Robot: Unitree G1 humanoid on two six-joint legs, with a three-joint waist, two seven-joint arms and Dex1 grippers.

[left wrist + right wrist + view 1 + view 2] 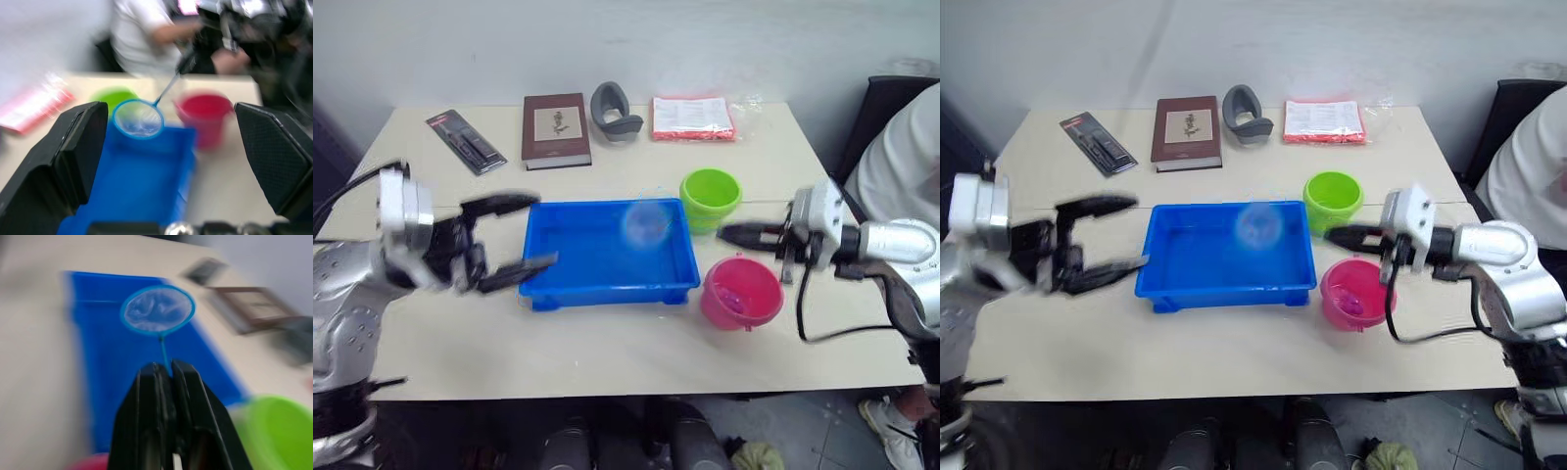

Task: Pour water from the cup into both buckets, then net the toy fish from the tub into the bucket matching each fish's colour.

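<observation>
The blue tub (607, 284) sits mid-table. The lime green bucket (710, 196) stands at its far right corner and the pink bucket (741, 292) at its near right corner. A small magenta shape, perhaps a toy fish (1351, 304), lies inside the pink bucket. I cannot make out any fish in the tub. My right gripper (724, 233) is between the two buckets, shut on the thin handle of the net (157, 309). The net's hoop hangs over the tub's right part. My left gripper (544, 232) is open at the tub's left edge, holding nothing. The cup shows faintly between the two buckets.
Along the table's far side lie a black packaged item (465, 142), a brown book (555, 129), a grey curved object (615, 110) and a red packet (692, 117). A person in white (901, 157) sits just past the right edge.
</observation>
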